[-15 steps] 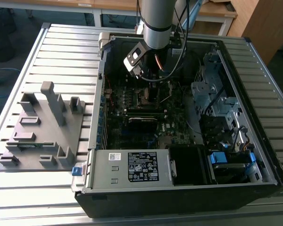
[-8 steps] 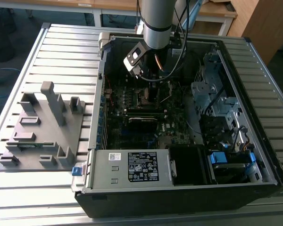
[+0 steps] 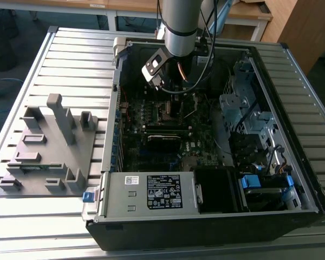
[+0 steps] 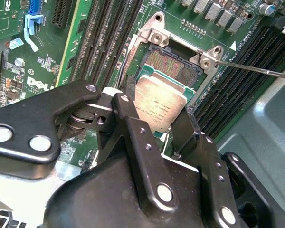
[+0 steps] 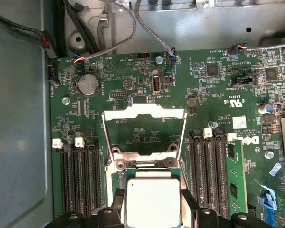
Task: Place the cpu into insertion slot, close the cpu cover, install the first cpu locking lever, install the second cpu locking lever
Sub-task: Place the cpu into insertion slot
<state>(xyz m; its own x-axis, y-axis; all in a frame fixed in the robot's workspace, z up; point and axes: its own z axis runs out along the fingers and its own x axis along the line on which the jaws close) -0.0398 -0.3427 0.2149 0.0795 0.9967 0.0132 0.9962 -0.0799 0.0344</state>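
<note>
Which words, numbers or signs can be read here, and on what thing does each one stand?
Little reads with certainty.
On the black label of the grey metal box: print too small.
On the silvery square cpu in the gripper: engraving too faint.
On the green circuit board: DELL in white, smaller lettering unclear.

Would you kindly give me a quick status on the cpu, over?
Status: pincer shut on cpu. It hangs over the slot, not seated. The cover is up, nothing in the way.
</note>
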